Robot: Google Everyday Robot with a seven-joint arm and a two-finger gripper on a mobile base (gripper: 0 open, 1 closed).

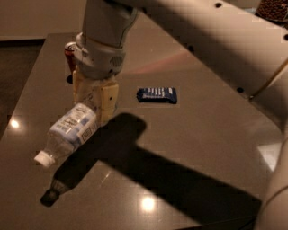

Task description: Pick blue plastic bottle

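Gripper (95,107) at left of frame, jaws clamped on the bottle (72,130), which hangs tilted above the surface (202,134), cap toward lower left. Wrapper (156,95) lies mid-frame; can (69,54) stands upper left.

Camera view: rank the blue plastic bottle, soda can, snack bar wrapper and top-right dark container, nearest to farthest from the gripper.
1. blue plastic bottle: clamped in the gripper, tilted cap-down at lower left.
2. soda can, behind at upper left, and snack bar wrapper, to the right: too close to call.
3. dark container: far top right corner.
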